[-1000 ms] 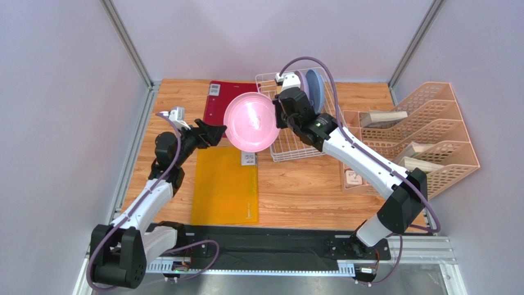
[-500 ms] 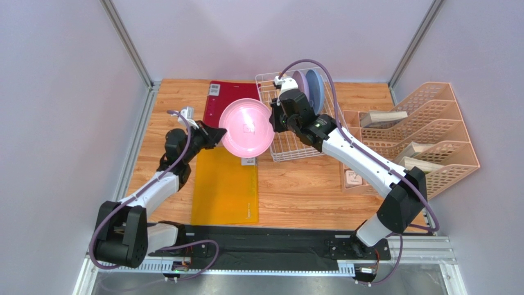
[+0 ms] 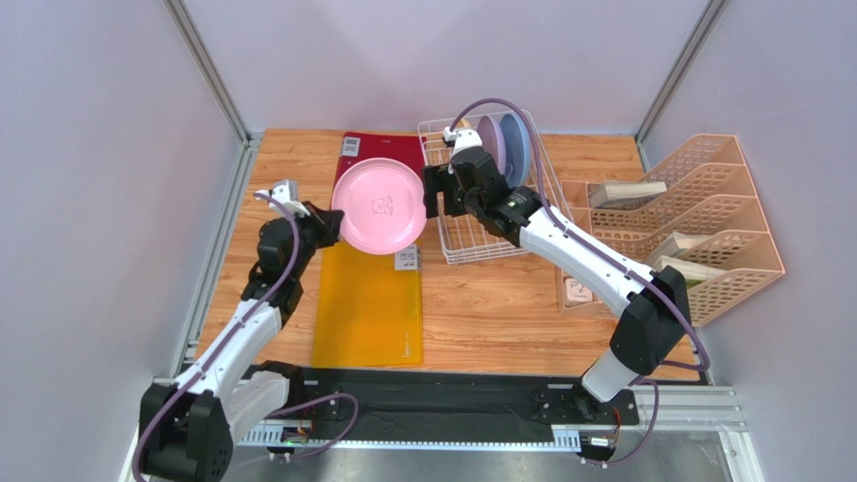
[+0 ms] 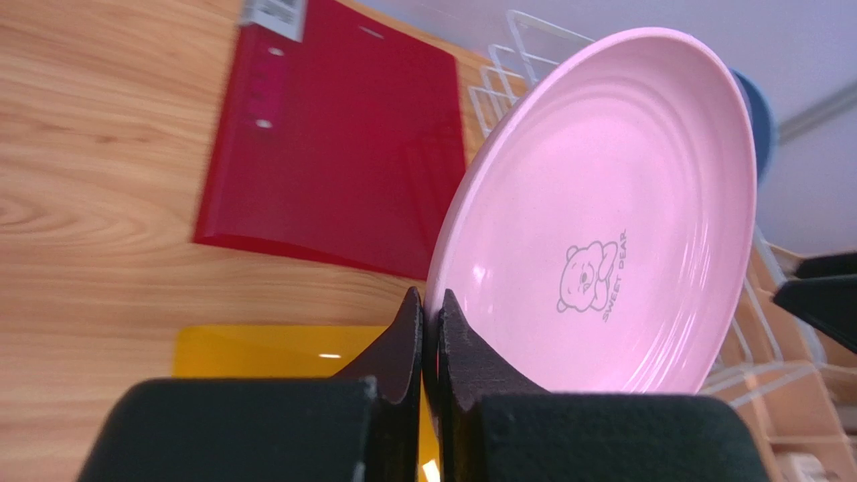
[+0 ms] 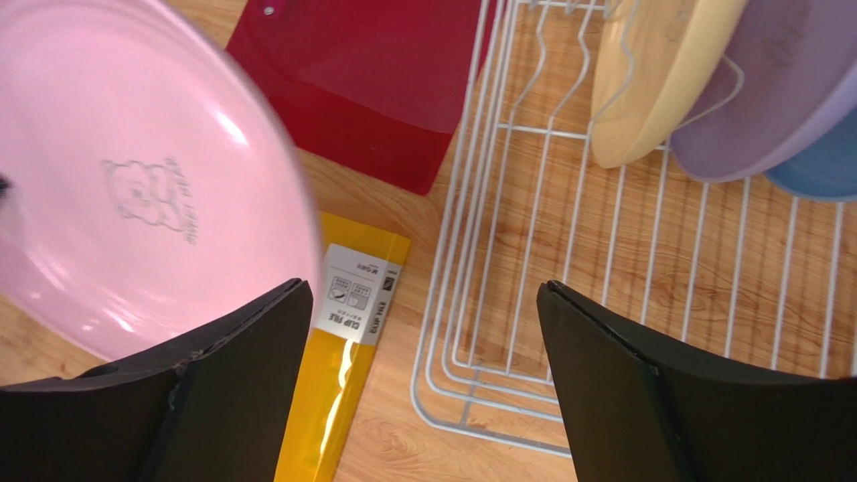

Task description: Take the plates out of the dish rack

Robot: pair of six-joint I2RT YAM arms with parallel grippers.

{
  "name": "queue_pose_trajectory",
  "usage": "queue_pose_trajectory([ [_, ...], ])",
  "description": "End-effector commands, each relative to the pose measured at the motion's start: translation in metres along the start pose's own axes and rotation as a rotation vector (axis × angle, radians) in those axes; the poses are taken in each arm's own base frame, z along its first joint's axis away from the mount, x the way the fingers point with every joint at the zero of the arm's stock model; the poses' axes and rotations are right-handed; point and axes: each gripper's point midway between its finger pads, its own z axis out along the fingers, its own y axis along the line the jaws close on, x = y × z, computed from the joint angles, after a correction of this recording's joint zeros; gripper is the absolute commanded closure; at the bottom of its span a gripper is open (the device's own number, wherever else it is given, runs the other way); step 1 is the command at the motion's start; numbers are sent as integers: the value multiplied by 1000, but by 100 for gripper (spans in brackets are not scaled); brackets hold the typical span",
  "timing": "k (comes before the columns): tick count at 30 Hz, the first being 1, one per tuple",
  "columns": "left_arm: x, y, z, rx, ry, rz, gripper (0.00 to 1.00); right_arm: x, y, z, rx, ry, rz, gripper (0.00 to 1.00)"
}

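Top view: I see the pink plate (image 3: 379, 206) held above the surface (image 3: 483, 301), left of the dish rack (image 3: 473, 246).
Left wrist: the left tool (image 4: 431, 331) pinches the plate's rim.
Right wrist: the right tool (image 5: 419, 291) is spread wide and grips nothing. The cream plate (image 5: 654, 70), lavender plate (image 5: 764, 90) and blue plate (image 5: 825, 161) stand racked.

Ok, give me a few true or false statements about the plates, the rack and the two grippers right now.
1. The left gripper is shut on the pink plate's rim. True.
2. The right gripper grips the pink plate too. False: its jaws stand wide open.
3. Three plates stand in the dish rack. True: cream plate, lavender plate, blue plate.
4. The pink plate sits in the dish rack. False: it is held tilted, outside the rack.
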Motion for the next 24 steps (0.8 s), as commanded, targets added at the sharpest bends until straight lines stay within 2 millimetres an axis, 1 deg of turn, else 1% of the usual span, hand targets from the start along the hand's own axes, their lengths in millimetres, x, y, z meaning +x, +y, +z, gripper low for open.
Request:
queue_pose_trajectory([
  [1,-27,50,-23,-291,-99,86,100,-31,-27,-4,82,-79,7,11],
  [2,-24,59,-28,-331,-87,89,100,-31,-30,-4,91,-78,8,11],
  [3,-28,71,-32,-384,-101,86,100,-33,-39,-4,110,-80,15,11],
  [4,-26,78,-35,-409,-102,83,100,-35,-41,-5,113,-83,17,11],
  [5,-25,85,-38,-435,-102,81,100,-37,-48,-6,126,-87,23,10],
  [6,-25,98,-42,-482,-111,78,100,-37,-51,-7,130,-87,25,11],
  [8,-23,112,-47,-537,-106,77,100,-41,-58,-11,139,-98,35,10],
  [9,-21,125,-51,-583,-106,73,100,-42,-60,-13,140,-99,32,10],
  [11,-19,138,-55,-621,-106,55,100,-45,-66,-17,150,-111,37,10],
  [12,-17,151,-59,-648,-104,35,100,-45,-69,-18,154,-112,41,10],
  [14,-17,162,-62,-669,-108,4,100,-45,-75,-19,164,-112,49,10],
  [15,-12,175,-63,-691,-92,-16,100,-44,-76,-19,162,-108,50,10],
  [17,-13,187,-63,-698,-92,-43,100,-41,-78,-20,162,-104,56,10],
  [18,-7,195,-61,-709,-72,-55,100,-41,-80,-20,163,-104,59,10],
  [20,-11,205,-57,-709,-80,-88,100,-38,-79,-18,158,-97,61,10],
  [21,-6,211,-52,-705,-62,-107,100,-37,-79,-17,154,-94,61,10],
  [22,-11,212,-47,-689,-79,-115,100,-35,-79,-14,156,-87,64,10],
  [24,-10,222,-41,-698,-65,-140,100,-31,-80,-11,157,-76,63,10],
])
